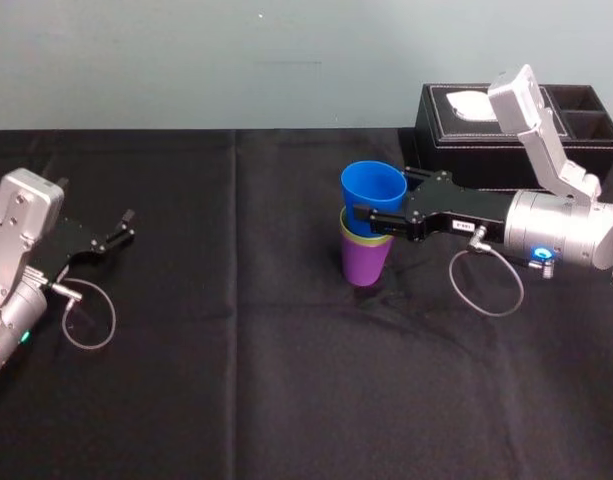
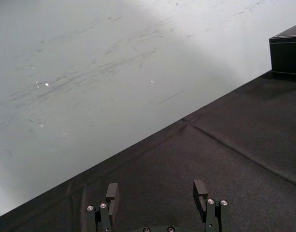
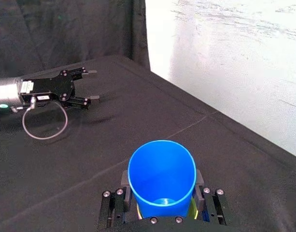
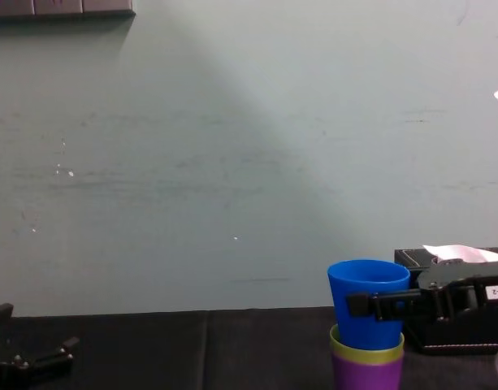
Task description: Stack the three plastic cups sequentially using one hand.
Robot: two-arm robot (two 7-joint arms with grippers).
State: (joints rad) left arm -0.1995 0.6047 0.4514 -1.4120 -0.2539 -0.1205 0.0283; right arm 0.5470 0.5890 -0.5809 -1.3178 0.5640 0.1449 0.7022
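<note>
The blue cup (image 1: pixel 374 187) sits tilted in the top of the yellow-green cup (image 1: pixel 364 238), which is nested in the purple cup (image 1: pixel 366 262) standing on the black cloth right of centre. My right gripper (image 1: pixel 378 195), the one with the small white label, reaches in from the right and is shut on the blue cup, one finger on each side of it. The chest view shows the blue cup (image 4: pixel 369 301) raised above the yellow-green rim (image 4: pixel 366 348) and the purple cup (image 4: pixel 366 375). In the right wrist view the blue cup (image 3: pixel 162 176) stands between the fingers. My left gripper (image 1: pixel 121 228) rests open at the far left.
A black leather tissue box (image 1: pixel 516 130) stands just behind the right arm, close to the stack. A cable loop hangs under the right wrist (image 1: pixel 486 285). The table is covered in black cloth (image 1: pixel 236 350), with a pale wall behind it.
</note>
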